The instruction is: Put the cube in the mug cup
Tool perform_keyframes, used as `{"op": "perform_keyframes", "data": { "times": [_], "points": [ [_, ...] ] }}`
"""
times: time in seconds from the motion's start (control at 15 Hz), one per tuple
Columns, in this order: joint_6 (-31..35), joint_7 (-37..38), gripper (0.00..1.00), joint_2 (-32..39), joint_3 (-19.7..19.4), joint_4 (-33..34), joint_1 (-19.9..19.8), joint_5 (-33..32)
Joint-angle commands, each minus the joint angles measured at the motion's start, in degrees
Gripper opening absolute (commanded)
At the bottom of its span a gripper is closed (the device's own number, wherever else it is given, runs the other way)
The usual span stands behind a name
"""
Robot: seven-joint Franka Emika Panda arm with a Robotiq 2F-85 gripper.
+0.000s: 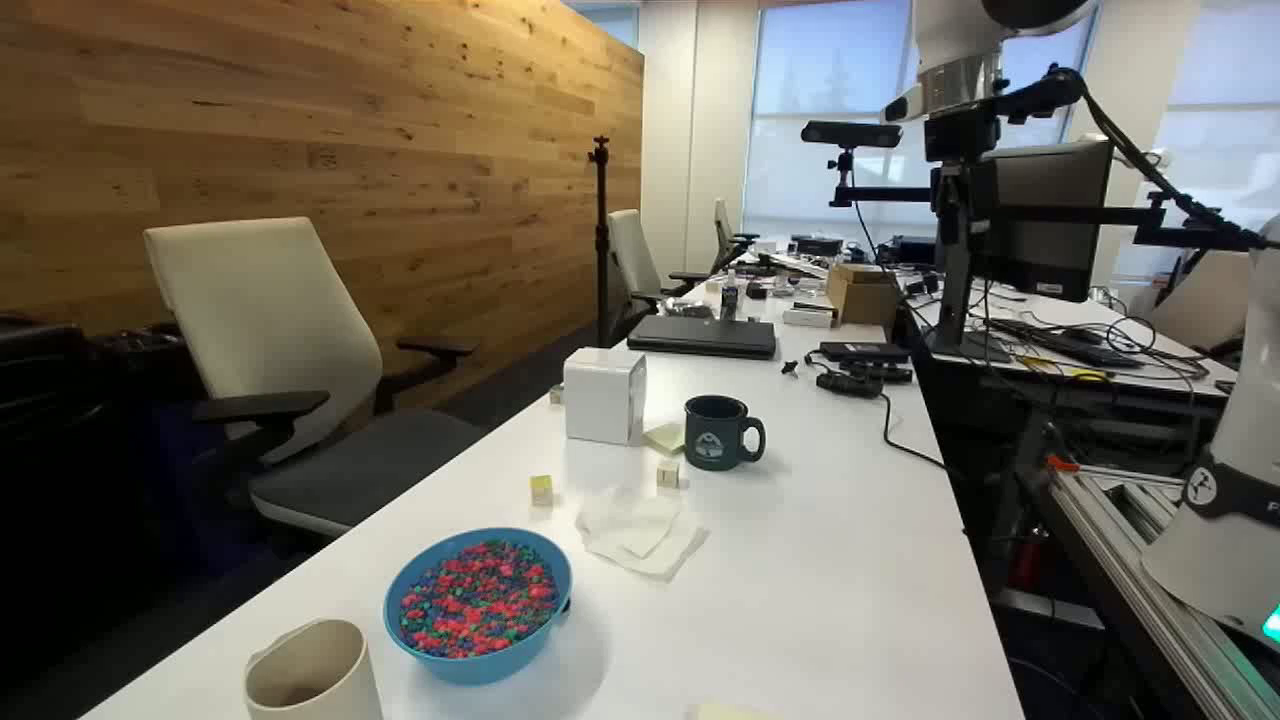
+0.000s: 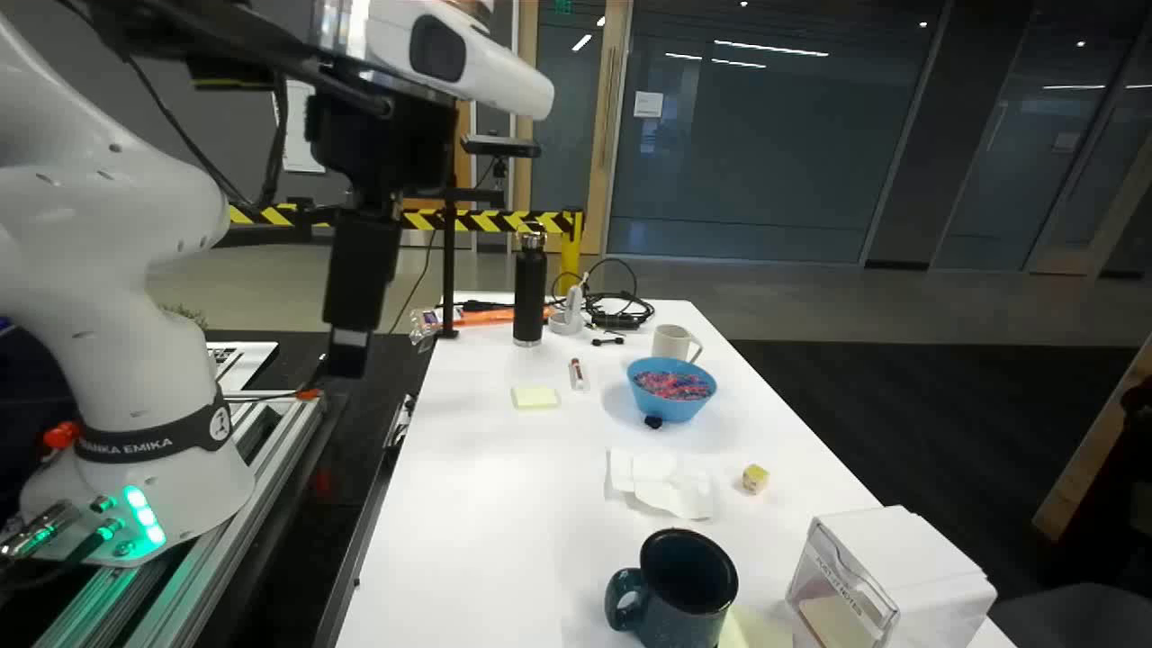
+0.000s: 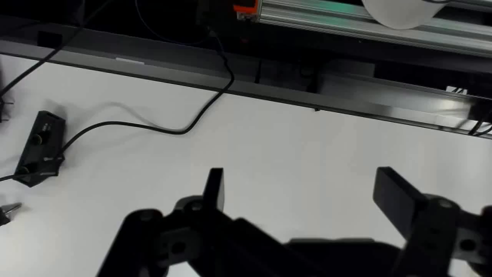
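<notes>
The cube (image 1: 668, 473), tiny and whitish with a dark mark, sits on the white table (image 1: 820, 560) just in front of the mug cup in an exterior view. It does not show in the other views. The mug cup (image 1: 712, 435) is dark, glossy and upright, with its handle at the right; it also shows from above, looking dark inside, in an exterior view (image 2: 682, 585). My gripper (image 3: 300, 184) is open and empty in the wrist view, with bare table between its fingers. In an exterior view it hangs high near the table's robot-side edge (image 2: 348, 351), well away from cube and mug.
A white box (image 1: 605, 397) and pale sticky notes (image 1: 665, 437) stand by the mug. A yellowish block (image 1: 541, 490), crumpled paper (image 1: 640, 530), a blue bowl of beads (image 1: 480, 605) and a beige cup (image 1: 315, 670) are nearby. A black cabled device (image 3: 40, 148) lies left in the wrist view.
</notes>
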Motion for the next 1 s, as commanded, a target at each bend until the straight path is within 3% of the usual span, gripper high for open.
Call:
{"op": "perform_keyframes", "data": {
  "times": [0.0, 0.67, 0.93],
  "points": [
    [-0.1, 0.1, 1.0, 0.0, -0.2, 0.1, 0.2, -0.1],
    [-1.1, 0.2, 1.0, 0.2, -0.2, 0.5, 0.2, 0.4],
    [1.3, 13.2, 1.0, 1.9, 1.1, -1.4, 0.0, 9.5]
  ]
}}
